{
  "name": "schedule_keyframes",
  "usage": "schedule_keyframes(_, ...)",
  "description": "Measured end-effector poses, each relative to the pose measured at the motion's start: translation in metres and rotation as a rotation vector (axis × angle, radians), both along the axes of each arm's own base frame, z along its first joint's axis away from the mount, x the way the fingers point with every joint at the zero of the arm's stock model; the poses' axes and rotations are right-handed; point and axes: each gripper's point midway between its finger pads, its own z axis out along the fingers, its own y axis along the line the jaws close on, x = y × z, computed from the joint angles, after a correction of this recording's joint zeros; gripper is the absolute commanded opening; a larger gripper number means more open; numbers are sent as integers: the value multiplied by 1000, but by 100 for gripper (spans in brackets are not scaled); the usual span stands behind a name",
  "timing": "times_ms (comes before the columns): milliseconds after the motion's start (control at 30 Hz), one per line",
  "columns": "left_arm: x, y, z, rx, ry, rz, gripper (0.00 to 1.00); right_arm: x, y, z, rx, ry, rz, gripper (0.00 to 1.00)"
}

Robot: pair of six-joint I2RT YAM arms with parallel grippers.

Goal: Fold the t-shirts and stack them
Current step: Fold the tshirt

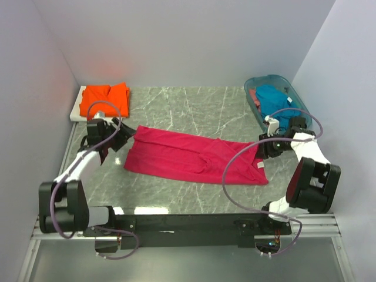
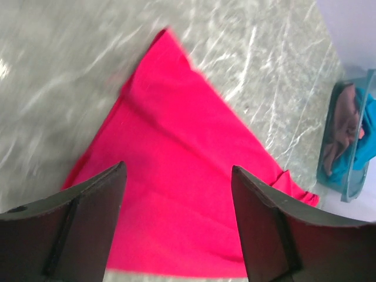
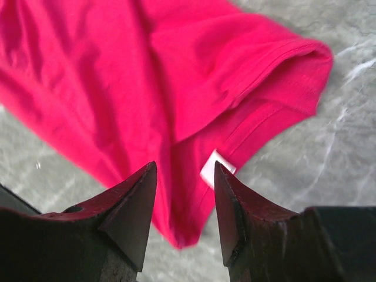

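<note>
The left gripper gapes wide and the right gripper narrower, both empty, at the left and right ends of the magenta-red t-shirt.

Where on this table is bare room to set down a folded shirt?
Free: the far table strip between orange t-shirt and basket; the near strip between magenta t-shirt and arm bases. Crowded: both ends of that shirt, by the left hand and right hand.

Grey-green marbled table, plain pale walls on three sides
</note>
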Motion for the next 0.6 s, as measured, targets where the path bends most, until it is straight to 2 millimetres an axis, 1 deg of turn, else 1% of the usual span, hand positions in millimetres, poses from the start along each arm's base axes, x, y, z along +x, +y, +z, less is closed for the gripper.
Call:
schedule_keyframes(67, 14, -1, 4, 8, -19, -21, 76, 10, -2, -7, 14, 14, -41, 52)
schedule_keyframes(133, 22, -1, 6, 14, -35, -33, 76, 21, -6, -10, 11, 16, -75, 52)
schedule_keyframes(333, 30, 3, 16, 46, -67, -31, 75, 69, -24, -14, -34, -33, -202, 52)
schedule_keyframes(367, 33, 4, 17, 50, -69, -28, 71, 76, -26, -16, -39, -41, -214, 52)
schedule_keyframes(400, 37, 5, 16, 54, -66, -23, 68, 81, -28, -18, -39, -42, -226, 51)
schedule_keyframes(433, 42, 6, 13, 56, -59, -22, 65, 83, -28, -21, -38, -40, -231, 51)
schedule_keyframes(467, 48, 7, 8, 57, -50, -22, 60, 85, -28, -24, -36, -36, -238, 51)
schedule_keyframes(567, 68, 7, -17, 49, 5, -27, 52, 86, -26, -28, -36, -24, -248, 50)
schedule_keyframes(600, 71, 7, -25, 46, 26, -29, 51, 87, -26, -28, -37, -26, -250, 50)
